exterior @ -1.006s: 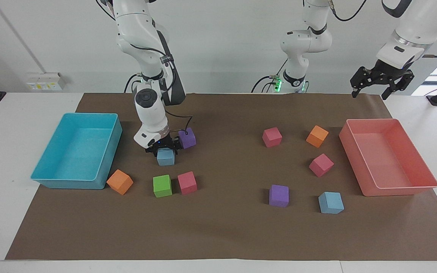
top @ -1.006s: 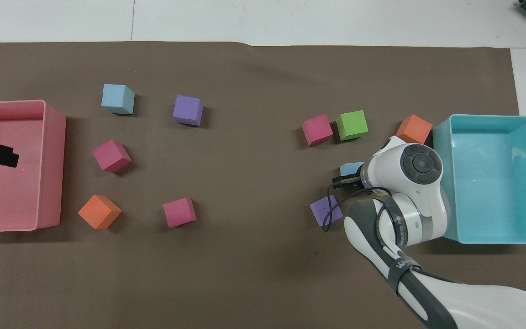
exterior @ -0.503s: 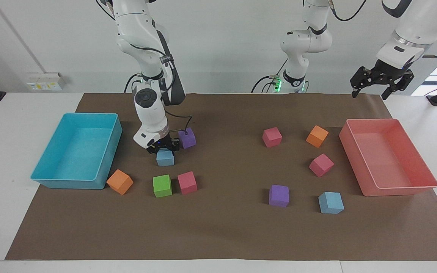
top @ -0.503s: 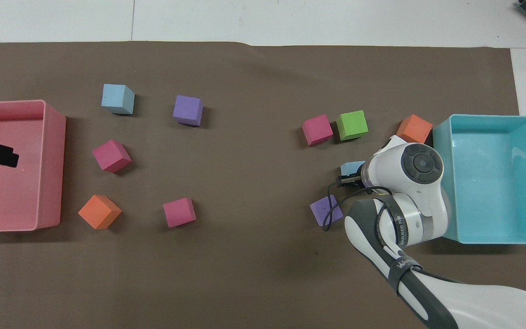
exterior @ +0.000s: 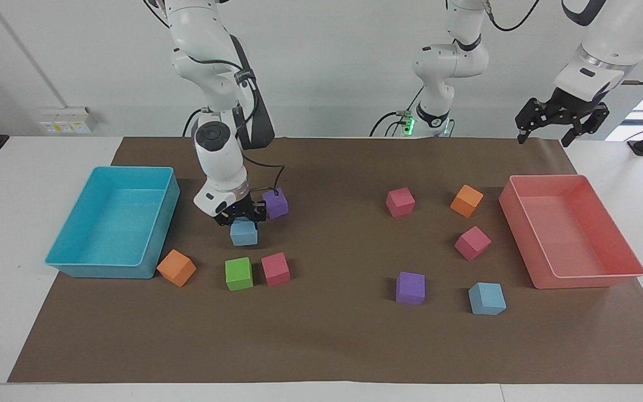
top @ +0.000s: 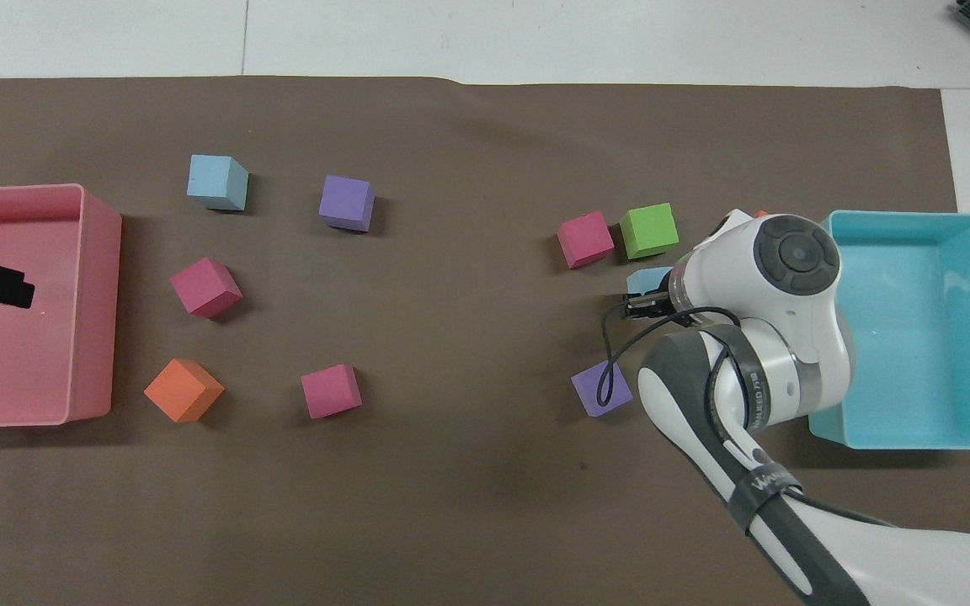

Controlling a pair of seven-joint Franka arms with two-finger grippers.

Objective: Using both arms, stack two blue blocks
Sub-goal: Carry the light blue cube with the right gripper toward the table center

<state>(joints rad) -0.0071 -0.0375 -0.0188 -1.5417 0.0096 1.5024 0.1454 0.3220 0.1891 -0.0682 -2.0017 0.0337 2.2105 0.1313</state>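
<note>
We saw the right gripper [exterior: 241, 219] clamped on a blue block [exterior: 243, 233] beside the turquoise tray [exterior: 76, 262]. The left gripper [exterior: 561, 120] waited spread wide over the pink tray [exterior: 589, 279]. Another blue block [exterior: 486, 298] lay beside that tray.

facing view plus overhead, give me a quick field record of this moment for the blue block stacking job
right gripper: shut on held blue block, lifted just off the mat, beside a purple cube
left gripper: open, waiting in the air near the pink tray
other blue block: on the mat, beside another purple cube
stack: not yet made
turquoise tray: holds no cubes
</note>
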